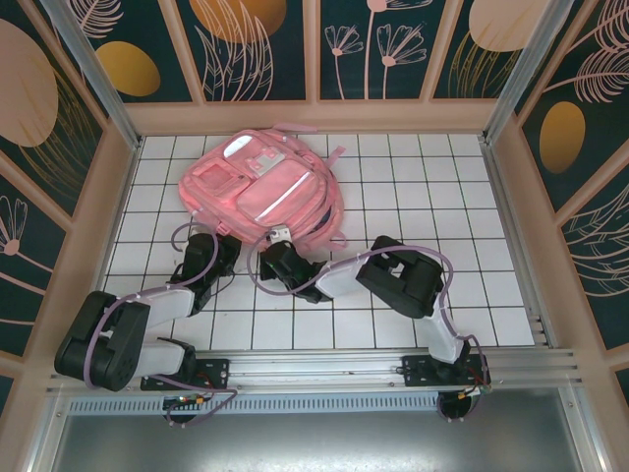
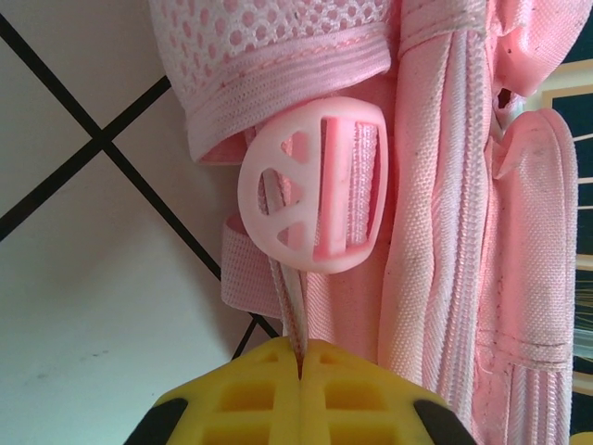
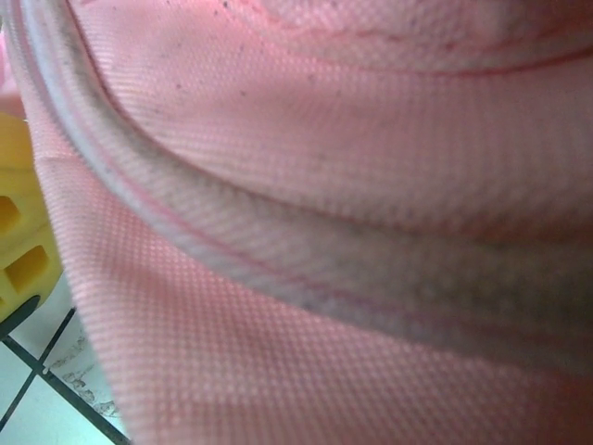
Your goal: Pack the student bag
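Student bag: lies flat on the white gridded table with its front pockets up, left of centre in the upper half of the overhead view.
Left gripper: at the bag's lower-left edge. The yellow jaws are closed on a thin strap that runs down from the round pink buckle in the middle of the wrist view.
Right gripper: at the bag's lower edge, centre of the overhead view. The jaws are closed and pink fabric presses close to the wrist camera. I cannot tell whether cloth is pinched between them.
Risk, strap: a pull on so narrow a strap could slide it through the buckle, or out of the jaws, without moving the bag.
Risk, fabric: a shallow pinch on loose cloth may slip free and let the bag sag.
Risk, uneven pull: if the two arms draw in different directions, the bag could twist or drag across the table.
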`<state>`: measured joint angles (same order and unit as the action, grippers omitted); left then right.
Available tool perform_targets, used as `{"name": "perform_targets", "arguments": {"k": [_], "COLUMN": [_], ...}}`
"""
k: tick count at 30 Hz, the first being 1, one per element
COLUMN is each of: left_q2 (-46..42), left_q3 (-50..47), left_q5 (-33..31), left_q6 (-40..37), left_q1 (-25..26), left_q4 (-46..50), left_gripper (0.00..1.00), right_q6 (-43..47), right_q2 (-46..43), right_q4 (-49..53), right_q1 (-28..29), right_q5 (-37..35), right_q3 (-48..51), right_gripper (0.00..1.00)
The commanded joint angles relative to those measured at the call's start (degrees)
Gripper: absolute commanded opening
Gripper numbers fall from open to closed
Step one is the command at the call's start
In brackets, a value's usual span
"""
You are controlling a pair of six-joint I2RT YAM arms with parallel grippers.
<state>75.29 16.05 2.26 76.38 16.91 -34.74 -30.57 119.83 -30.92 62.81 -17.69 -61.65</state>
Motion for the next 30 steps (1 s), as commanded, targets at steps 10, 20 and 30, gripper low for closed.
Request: {"name": "perform_targets", "arguments": {"k": [10,20,30], "left_q2": [-0.4,-1.9,-5.9], "left_q3": [0.4,0.3,0.2], "left_q5": [-4.7,-5.8,-7.2], "left_q6": [-0.9,-1.8,-4.5], "left_q1": [0.6,0.4,-0.9], "left_q4": [2.2,3.9,8.6], "left_gripper": [0.00,0.00,0.00], "right_q6": [-3.7,-5.9,-4.2], "right_q2": [-11.0,-17.9,-24.0], "right_q4": [5.8,11.3,12.7], "right_q1": [0.2,-1.6,-6.8], "right_q5": [-9.9,-14.0,-14.4], "right_q3": [9.6,16.4,22.0], "right_gripper": [0.00,0.00,0.00]}}
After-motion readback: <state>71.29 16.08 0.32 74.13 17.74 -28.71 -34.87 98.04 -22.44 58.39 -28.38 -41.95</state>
